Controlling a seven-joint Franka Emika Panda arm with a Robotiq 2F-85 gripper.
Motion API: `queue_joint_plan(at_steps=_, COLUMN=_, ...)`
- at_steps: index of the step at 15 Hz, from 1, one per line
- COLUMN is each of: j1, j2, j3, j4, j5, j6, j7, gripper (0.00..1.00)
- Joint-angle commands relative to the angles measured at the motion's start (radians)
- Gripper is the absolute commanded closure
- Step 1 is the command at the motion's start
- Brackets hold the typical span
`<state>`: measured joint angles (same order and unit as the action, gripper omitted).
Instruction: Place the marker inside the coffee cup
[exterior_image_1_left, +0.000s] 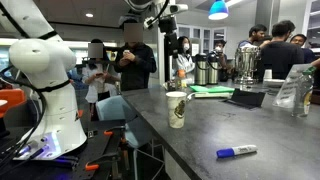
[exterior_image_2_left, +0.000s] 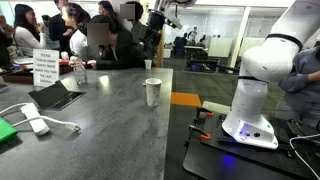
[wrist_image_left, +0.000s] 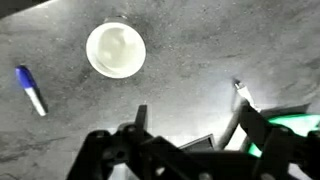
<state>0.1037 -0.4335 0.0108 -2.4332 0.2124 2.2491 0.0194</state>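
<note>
In the wrist view the fingers (wrist_image_left: 244, 112) stood wide apart along the bottom of the frame, with nothing held between them, above the grey bench (wrist_image_left: 200, 45). The coffee cup (wrist_image_left: 115, 50) stood upright in the upper left-centre, its mouth open to the camera. The marker (wrist_image_left: 31, 90) lay flat on the bench at the far left edge, well apart from the coffee cup. In an exterior view it lay at lower right.

The marker (exterior_image_1_left: 236, 152) is showing a white barrel with a blue cap; the coffee cup (exterior_image_1_left: 176, 109) is wearing off-white with a dark green print; the table (exterior_image_1_left: 270, 130) is looking mottled dark grey.
</note>
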Motion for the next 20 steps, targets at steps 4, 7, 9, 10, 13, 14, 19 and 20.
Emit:
queue_joint_plan(at_steps=4, j1=-0.010, j2=0.000, j3=0.009, j4=0.002, j5=0.005, j6=-0.003, j7=-0.004, gripper=0.00)
queue_joint_plan(at_steps=7, j1=-0.010, j2=0.000, j3=0.009, j4=0.002, j5=0.005, j6=-0.003, j7=-0.004, gripper=0.00)
queue_joint_plan(at_steps=9, j1=-0.010, j2=0.000, j3=0.009, j4=0.002, j5=0.005, j6=-0.003, j7=-0.004, gripper=0.00)
queue_joint_plan(at_steps=10, j1=-0.010, j2=0.000, j3=0.009, j4=0.002, j5=0.005, j6=-0.003, j7=-0.004, gripper=0.00)
queue_joint_plan(at_steps=13, j1=-0.033, j2=0.031, j3=-0.012, j4=0.026, j5=-0.025, j6=-0.015, j7=-0.034, gripper=0.00)
queue_joint_plan(at_steps=14, j1=-0.051, j2=0.041, j3=-0.023, j4=0.034, j5=-0.042, j6=-0.020, j7=-0.038, gripper=0.00)
queue_joint_plan(at_steps=19, j1=-0.144, j2=0.136, j3=-0.117, j4=0.063, j5=-0.124, j6=-0.025, j7=-0.160, gripper=0.00)
queue_joint_plan(at_steps=20, j1=-0.149, j2=0.159, j3=-0.149, j4=0.063, j5=-0.111, j6=-0.025, j7=-0.232, gripper=0.00)
